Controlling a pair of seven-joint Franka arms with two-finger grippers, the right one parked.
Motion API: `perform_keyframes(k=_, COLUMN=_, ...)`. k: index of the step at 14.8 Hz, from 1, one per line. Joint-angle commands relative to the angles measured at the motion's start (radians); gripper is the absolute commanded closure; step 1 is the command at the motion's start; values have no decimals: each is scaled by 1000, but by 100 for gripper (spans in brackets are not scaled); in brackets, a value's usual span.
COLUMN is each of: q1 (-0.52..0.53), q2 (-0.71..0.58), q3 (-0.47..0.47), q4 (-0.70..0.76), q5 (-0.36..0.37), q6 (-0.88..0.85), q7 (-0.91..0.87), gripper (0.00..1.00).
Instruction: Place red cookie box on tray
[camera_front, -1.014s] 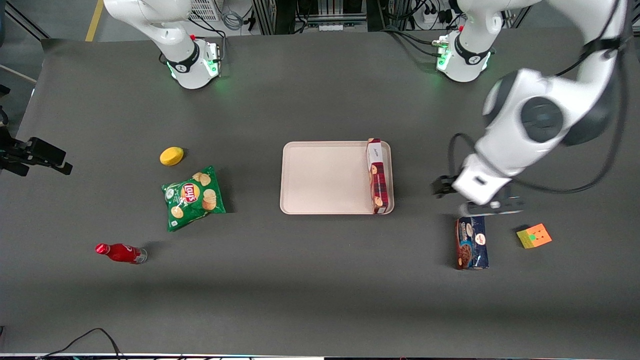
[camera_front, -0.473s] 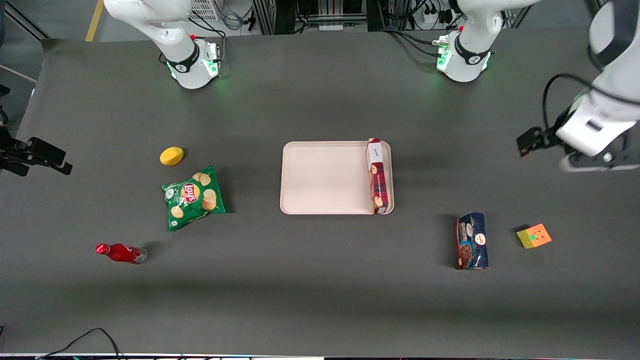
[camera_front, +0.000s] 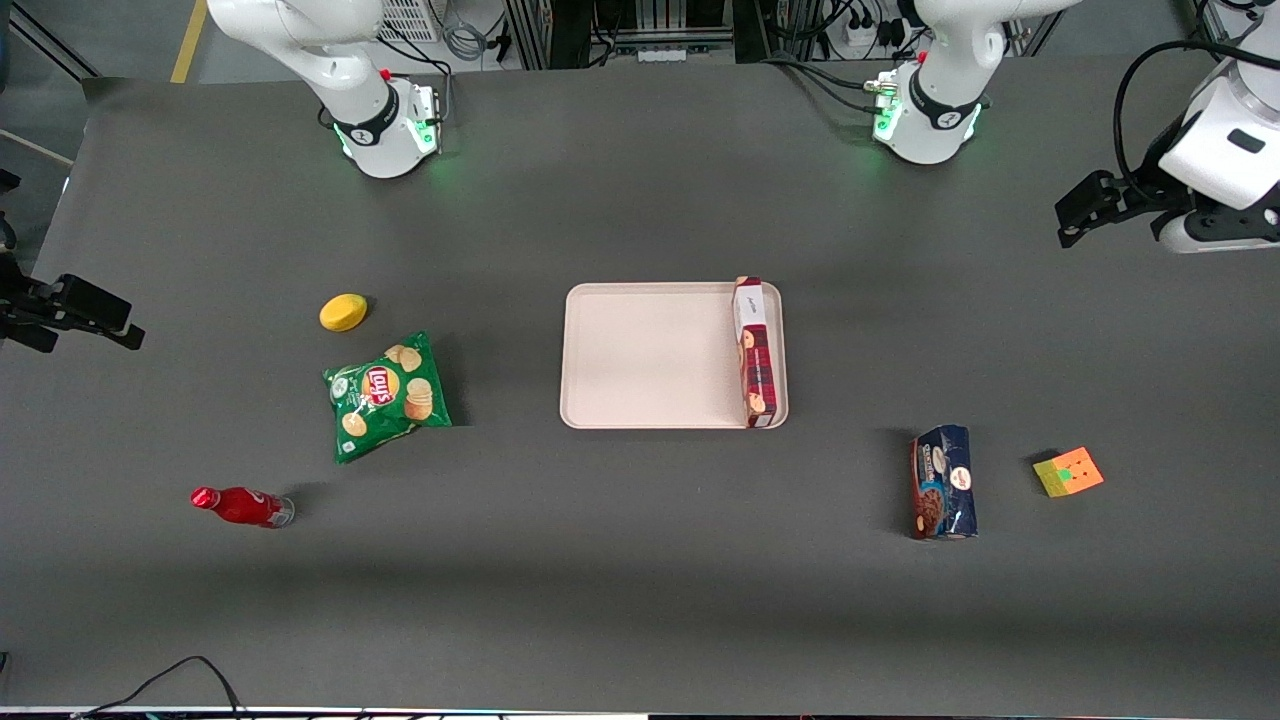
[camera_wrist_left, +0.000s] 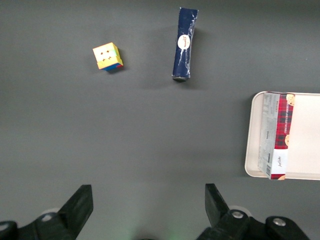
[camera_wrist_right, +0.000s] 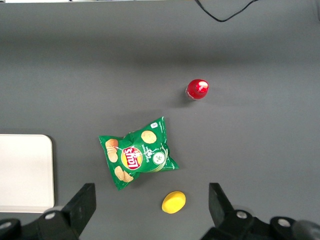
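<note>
The red cookie box (camera_front: 755, 350) lies on the tray (camera_front: 650, 355), along the tray's edge toward the working arm's end of the table. Nothing touches it. The left wrist view shows the same box (camera_wrist_left: 277, 135) lying inside the tray's rim (camera_wrist_left: 250, 135). My left gripper (camera_front: 1215, 232) hangs high above the table at the working arm's end, well away from the tray. It is open (camera_wrist_left: 147, 207), with only bare dark table between its black fingers (camera_wrist_left: 80, 205).
A dark blue cookie package (camera_front: 943, 482) and a colour cube (camera_front: 1068, 471) lie nearer the front camera than my gripper. Toward the parked arm's end are a green chips bag (camera_front: 387, 395), a yellow lemon (camera_front: 343, 312) and a red bottle (camera_front: 240, 506).
My left gripper has swung from just above the dark blue package out toward the working arm's end, farther from the front camera. The red cookie box has not moved.
</note>
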Motion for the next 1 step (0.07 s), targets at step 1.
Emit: perform_keyframes(k=1, q1=-11, q2=-18, q3=12, q4=-24, q5=-22, q6=-3, q7=16, gripper=0)
